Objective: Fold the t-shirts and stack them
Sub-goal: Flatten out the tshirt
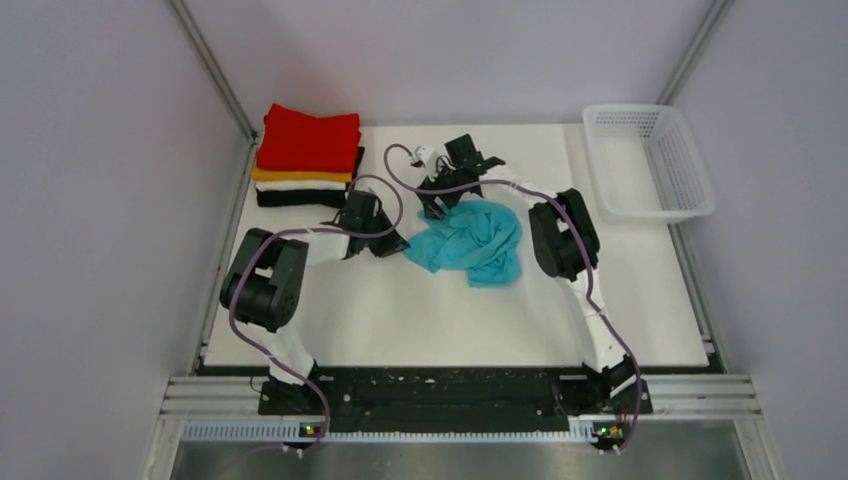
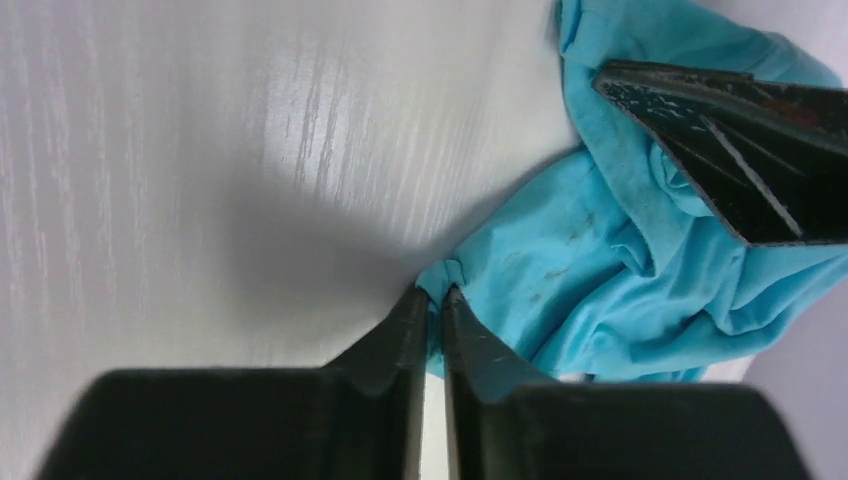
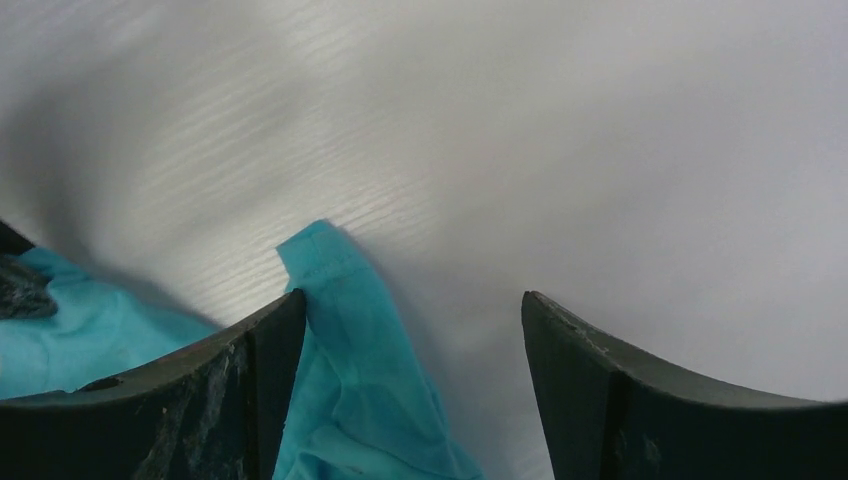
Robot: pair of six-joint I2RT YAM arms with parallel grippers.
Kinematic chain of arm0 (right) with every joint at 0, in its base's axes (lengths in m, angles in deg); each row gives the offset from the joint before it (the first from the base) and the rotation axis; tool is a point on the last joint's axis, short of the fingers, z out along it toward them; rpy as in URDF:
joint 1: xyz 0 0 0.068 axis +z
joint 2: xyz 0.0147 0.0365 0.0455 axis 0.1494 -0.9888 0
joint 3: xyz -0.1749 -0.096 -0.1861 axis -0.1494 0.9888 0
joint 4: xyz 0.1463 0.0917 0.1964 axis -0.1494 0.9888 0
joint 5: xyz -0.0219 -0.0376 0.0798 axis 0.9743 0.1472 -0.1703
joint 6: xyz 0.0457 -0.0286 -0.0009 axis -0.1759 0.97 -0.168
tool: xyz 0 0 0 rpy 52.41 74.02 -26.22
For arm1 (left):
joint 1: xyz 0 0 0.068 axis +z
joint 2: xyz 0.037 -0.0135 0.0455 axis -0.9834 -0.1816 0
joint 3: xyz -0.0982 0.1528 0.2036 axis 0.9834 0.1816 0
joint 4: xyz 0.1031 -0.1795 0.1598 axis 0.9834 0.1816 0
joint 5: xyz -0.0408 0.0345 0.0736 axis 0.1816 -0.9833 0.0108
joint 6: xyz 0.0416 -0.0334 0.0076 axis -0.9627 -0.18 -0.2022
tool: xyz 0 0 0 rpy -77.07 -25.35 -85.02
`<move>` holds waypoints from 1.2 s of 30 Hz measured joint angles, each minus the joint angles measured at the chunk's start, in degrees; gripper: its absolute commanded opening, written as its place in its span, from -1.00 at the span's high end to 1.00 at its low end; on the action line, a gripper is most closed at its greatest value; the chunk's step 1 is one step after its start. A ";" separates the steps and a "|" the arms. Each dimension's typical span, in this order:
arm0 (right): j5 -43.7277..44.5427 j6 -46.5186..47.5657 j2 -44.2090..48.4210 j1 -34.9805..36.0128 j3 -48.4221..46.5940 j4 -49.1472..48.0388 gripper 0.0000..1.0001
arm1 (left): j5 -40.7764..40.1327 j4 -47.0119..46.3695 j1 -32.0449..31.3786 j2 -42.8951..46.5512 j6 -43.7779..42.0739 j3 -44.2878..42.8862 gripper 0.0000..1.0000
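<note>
A crumpled turquoise-blue t-shirt (image 1: pixel 472 243) lies in the middle of the table. My left gripper (image 1: pixel 396 243) is at its left edge; in the left wrist view the gripper (image 2: pixel 437 296) is shut on a small fold of the turquoise shirt (image 2: pixel 600 270). My right gripper (image 1: pixel 441 205) is at the shirt's far edge. In the right wrist view it (image 3: pixel 412 312) is open, and a strip of the shirt (image 3: pixel 345 330) lies between the jaws against the left finger. Folded red (image 1: pixel 309 137), orange, white and black shirts are stacked at the back left.
A white plastic mesh basket (image 1: pixel 690 180) stands at the table's back right corner. The right gripper's dark finger (image 2: pixel 740 150) shows over the shirt in the left wrist view. The white table (image 1: pixel 400 310) runs to a metal rail at the near edge.
</note>
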 measured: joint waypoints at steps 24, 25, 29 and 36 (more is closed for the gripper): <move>22.01 -4.46 5.31 5.97 9.29 -7.74 1.00 | -10.25 9.81 -1.07 5.20 -1.97 0.02 1.00; 25.11 -6.25 7.82 5.99 13.38 -10.54 1.00 | -10.95 10.56 -1.07 6.51 -2.05 0.37 1.00; 36.44 -13.03 21.99 6.03 30.49 -22.69 1.00 | -14.60 13.38 -1.07 14.99 -2.43 2.58 1.00; 51.91 -19.26 54.49 6.03 49.83 -40.37 1.00 | -21.90 18.71 -1.07 35.45 -3.21 3.82 1.00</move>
